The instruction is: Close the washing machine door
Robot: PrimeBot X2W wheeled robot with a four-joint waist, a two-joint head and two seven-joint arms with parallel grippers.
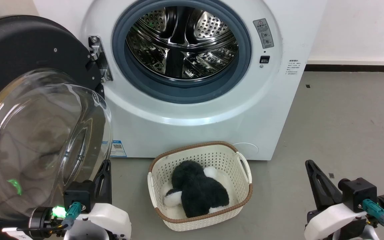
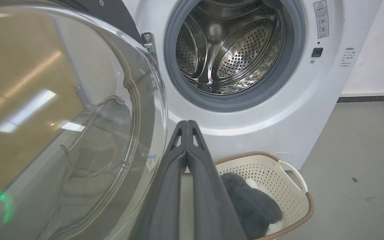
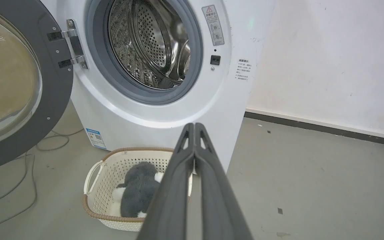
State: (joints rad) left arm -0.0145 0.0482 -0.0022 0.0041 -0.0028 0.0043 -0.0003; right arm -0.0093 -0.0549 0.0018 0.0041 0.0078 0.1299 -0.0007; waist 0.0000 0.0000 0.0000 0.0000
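While the washing machine door (image 1: 22, 46) stands swung wide open on its metal hinge (image 1: 98, 60) at the left side of the washing machine (image 1: 195, 120), its matte black inner face and bulging glass bowl (image 1: 38, 140) point away from the machine front, toward me. The steel drum (image 1: 182, 43) is exposed inside the grey-blue gasket (image 1: 178, 90), and I see nothing in it. The small dark latch socket (image 1: 264, 59) sits on the machine front at the right of the opening. My left gripper (image 2: 187, 124) has its two fingers pressed together tip to tip and holds nothing; it is in front of the machine's lower left corner, just beside the rim of the glass bowl, and I cannot tell whether it touches the glass. My right gripper (image 3: 194, 126) is likewise closed tip to tip and empty, low in front of the machine's right corner, well apart from the door. A cream perforated basket (image 1: 192, 145) sits on the grey floor (image 1: 345, 116) directly in front of the machine, just below the opening, with a black-and-white plush toy (image 1: 197, 190) lying in it.
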